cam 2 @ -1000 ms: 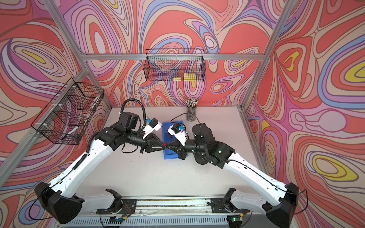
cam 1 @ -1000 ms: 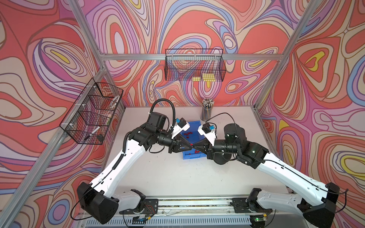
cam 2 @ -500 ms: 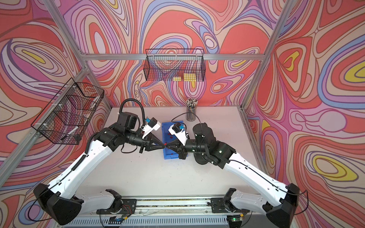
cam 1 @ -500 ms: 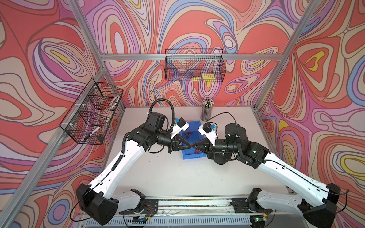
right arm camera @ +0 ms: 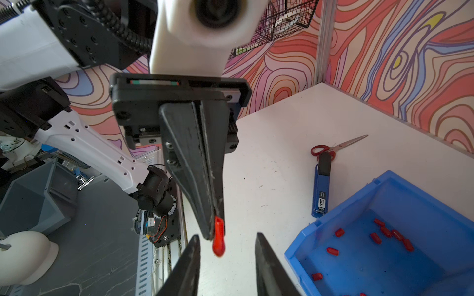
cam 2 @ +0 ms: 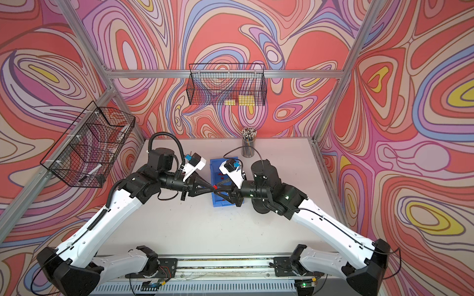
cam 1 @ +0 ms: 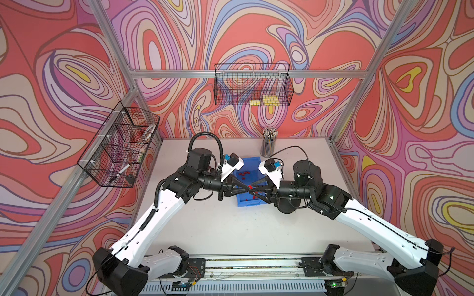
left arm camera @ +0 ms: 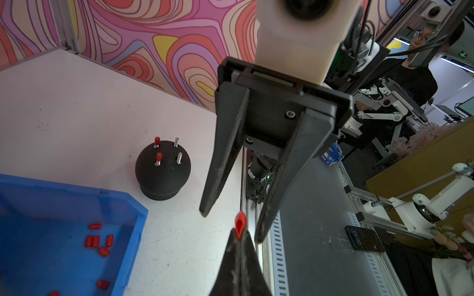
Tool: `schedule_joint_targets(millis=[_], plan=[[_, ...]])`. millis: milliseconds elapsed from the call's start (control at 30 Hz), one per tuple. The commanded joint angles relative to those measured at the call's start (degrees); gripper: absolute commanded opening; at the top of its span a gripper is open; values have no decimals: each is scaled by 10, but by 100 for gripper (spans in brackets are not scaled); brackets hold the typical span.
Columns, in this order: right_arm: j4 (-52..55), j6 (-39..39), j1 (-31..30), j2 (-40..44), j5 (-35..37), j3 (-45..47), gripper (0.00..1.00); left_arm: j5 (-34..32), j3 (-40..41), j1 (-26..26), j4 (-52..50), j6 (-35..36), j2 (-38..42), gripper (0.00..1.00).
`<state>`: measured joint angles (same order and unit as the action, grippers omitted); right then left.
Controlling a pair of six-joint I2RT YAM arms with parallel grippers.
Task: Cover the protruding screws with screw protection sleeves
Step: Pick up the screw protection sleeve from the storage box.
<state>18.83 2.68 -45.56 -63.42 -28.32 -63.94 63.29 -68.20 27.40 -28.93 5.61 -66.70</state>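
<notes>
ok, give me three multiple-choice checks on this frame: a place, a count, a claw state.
1. Where do the loose red sleeves lie? A) on the tabletop B) in the blue bin C) in a wire basket
2. How many studs on the black base wear a sleeve? A) none B) two C) four
3. Which claw is shut on the lifted sleeve? A) left B) right C) neither

1 B: they lie on its floor.
2 B: two are capped red, two bare.
3 A: the left claw pinches it; the right claw stands open around it.
</notes>
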Motion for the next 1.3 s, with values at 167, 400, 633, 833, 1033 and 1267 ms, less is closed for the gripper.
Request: schedule_joint_targets(millis=[167, 400, 633, 833, 1033, 1267], plan=[[-111, 2, -1, 59, -6, -25, 31, -55, 128, 2, 528, -272, 90, 0], [-303, 20, -1, 55, 10, 6, 29, -104, 147, 2, 736, -396, 88, 0], [-424, 61, -1, -4, -20, -1, 27, -120, 163, 2, 912, -519, 62, 0], [-478, 93, -1, -37, -44, -11, 27, -118, 165, 2, 944, -540, 53, 0], [-498, 99, -1, -49, -46, -16, 27, -118, 175, 2, 952, -544, 51, 0], [-502, 105, -1, -54, -59, -24, 28, -120, 183, 2, 963, -549, 48, 0]])
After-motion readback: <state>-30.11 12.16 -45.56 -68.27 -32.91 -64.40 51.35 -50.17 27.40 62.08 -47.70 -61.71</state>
